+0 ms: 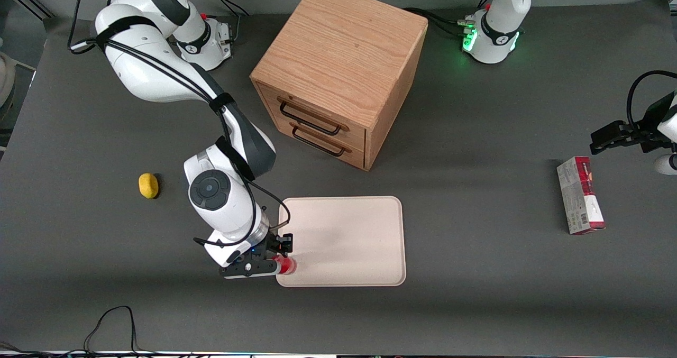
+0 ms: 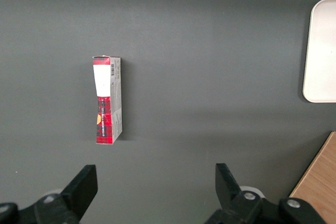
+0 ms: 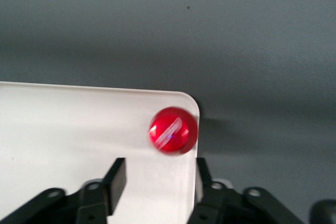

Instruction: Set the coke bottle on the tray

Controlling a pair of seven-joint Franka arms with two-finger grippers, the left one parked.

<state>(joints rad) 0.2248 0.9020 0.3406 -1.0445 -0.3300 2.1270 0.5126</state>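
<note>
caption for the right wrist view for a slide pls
Open gripper above the coke bottle, which stands at the corner of the beige tray.

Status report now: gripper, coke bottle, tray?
Gripper open, at tray corner nearest the front camera. Coke bottle upright on that corner, released. Nothing in the way.

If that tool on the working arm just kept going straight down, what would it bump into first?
Most likely the coke bottle, whose red cap sits between the open fingers of the tool, at the tray's corner. How much gap remains is unclear.
</note>
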